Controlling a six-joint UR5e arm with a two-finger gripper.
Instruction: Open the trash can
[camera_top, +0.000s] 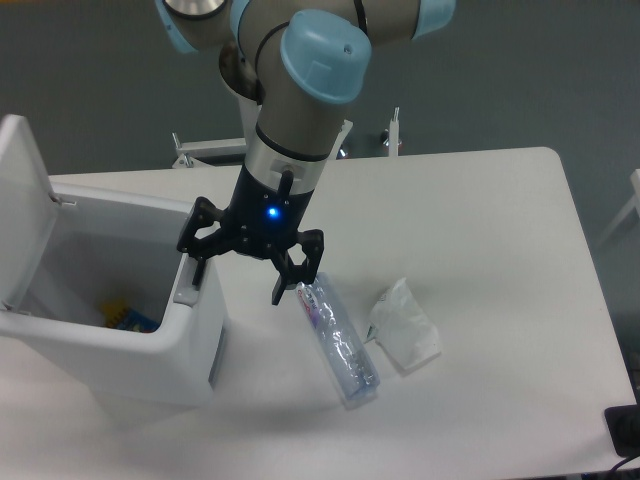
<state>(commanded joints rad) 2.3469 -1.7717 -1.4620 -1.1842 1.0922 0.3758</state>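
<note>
Trash can (110, 330) at the table's nine o'clock stands with lid (22, 210) swung upright, because the gripper (240, 272), jaws spread and grasping nothing, has one fingertip on its grey push-button (187, 285).

No readable text anywhere; print on plastic tube (338, 343) too blurred to make out.

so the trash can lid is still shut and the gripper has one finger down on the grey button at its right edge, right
Not quite. The camera view shows the trash can with its lid swung up on the left, so the inside is visible. The rest holds: the gripper is spread open with one finger down at the grey button on the right edge.
</note>
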